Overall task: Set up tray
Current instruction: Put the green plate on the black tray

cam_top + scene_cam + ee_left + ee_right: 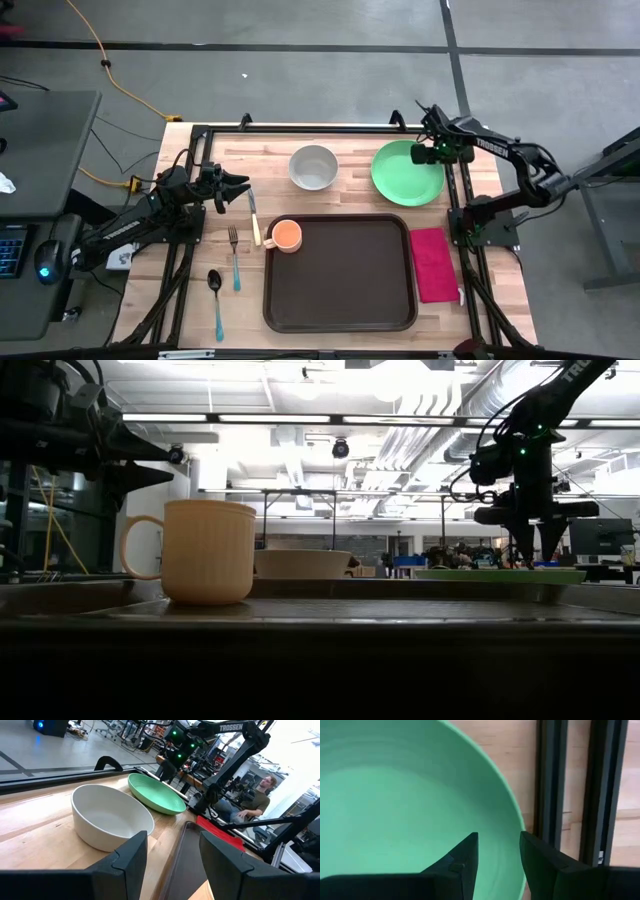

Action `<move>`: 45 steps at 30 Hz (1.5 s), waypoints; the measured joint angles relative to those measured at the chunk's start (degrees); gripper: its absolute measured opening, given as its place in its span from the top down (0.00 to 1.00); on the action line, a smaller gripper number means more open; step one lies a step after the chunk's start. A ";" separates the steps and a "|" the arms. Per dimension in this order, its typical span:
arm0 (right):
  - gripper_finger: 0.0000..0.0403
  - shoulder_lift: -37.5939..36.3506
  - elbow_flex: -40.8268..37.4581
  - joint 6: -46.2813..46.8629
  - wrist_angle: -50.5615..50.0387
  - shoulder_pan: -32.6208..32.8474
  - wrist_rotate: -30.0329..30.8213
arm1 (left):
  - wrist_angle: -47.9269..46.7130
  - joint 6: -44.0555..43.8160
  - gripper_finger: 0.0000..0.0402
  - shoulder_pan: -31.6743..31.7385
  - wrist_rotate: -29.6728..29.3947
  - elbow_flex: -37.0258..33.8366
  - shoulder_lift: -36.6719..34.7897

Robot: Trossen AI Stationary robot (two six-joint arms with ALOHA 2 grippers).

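Right hand is hovering open over the green plate's far right rim, so I'd pinch that edge squarely before carrying it to the tray sitting mid-tabletop near us, while the left hand is waiting open by the knife.

both hands empty, fingers apart
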 joint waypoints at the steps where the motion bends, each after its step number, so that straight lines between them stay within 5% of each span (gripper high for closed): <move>1: 0.69 0.00 0.00 -0.08 0.06 -0.48 -0.17 | 0.00 0.00 0.47 0.00 0.00 0.00 0.02; 35: 0.69 0.02 -3.85 1.79 4.27 -0.77 -7.71 | 0.02 -0.37 0.47 0.00 0.00 0.02 0.00; 45: 0.69 0.00 -0.33 -2.39 -1.64 -1.13 0.08 | 0.02 -0.34 0.47 0.00 -0.02 0.02 0.01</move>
